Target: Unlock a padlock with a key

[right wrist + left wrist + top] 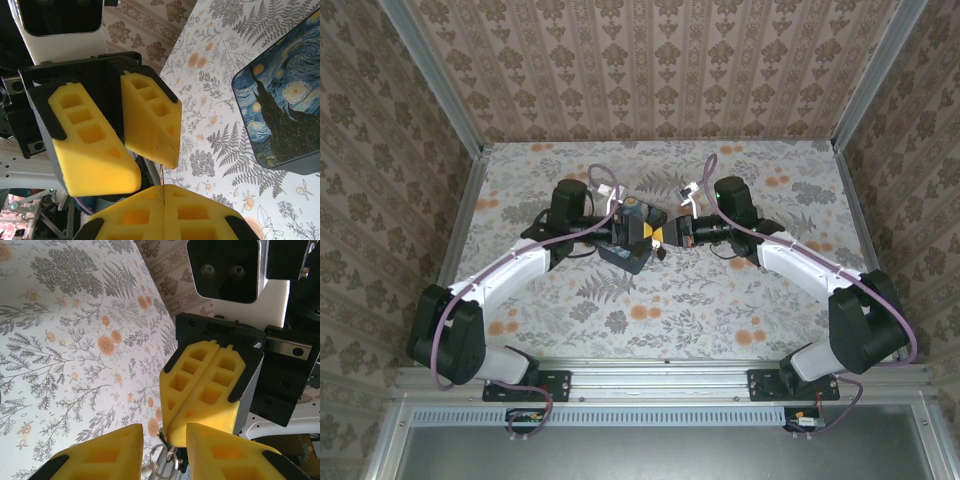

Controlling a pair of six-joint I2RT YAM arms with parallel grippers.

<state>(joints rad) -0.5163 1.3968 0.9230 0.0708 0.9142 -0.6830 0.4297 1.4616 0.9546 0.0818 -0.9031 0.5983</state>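
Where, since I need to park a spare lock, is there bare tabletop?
Bare table runs between the back wall and the two hands, and again between them and the near rail. The middle is crowded: the left hand, open, meets the right hand, shut on the key, by the dark blue box.

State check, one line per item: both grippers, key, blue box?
right gripper: shut on the key, pinched at the fingertips.
key: held by the right gripper, ring dangling from it.
left gripper: open, fingers either side of the key, gap visible.
dark blue painted box: flat on the table, painted face up, neither gripper touching it.
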